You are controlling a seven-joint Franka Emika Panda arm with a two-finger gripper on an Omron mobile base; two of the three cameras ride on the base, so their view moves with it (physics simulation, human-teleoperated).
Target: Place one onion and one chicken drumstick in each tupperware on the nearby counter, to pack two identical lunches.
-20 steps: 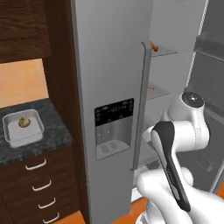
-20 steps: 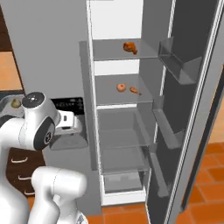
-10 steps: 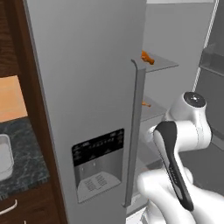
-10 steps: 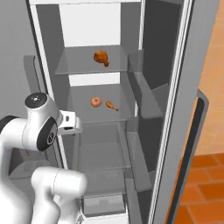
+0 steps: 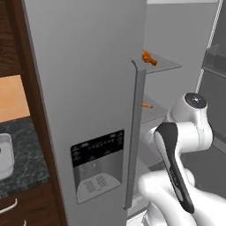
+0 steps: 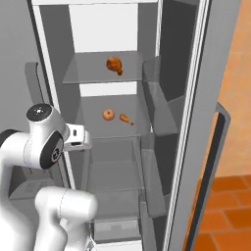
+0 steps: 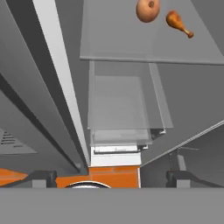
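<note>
Inside the open fridge, one chicken drumstick lies on the upper glass shelf. An onion and a second chicken drumstick sit side by side on the middle shelf. The hand view looks along that shelf at the same onion and drumstick, well ahead of my gripper. It is open and holds nothing; its fingertips stand far apart. The hand hovers at the fridge's left edge, in front of and higher than the middle shelf. A tupperware peeks in on the counter at far left.
The fridge's shut left door with its dispenser panel and long handle stands between the counter and the shelves. The open right door with its bins bounds the right side. Lower shelves and drawers lie beneath the gripper.
The base has driven closer to the fridge, so both base views shifted: counter and tupperware slid to the left edge and the shelves loom larger. The gripper stays open.
</note>
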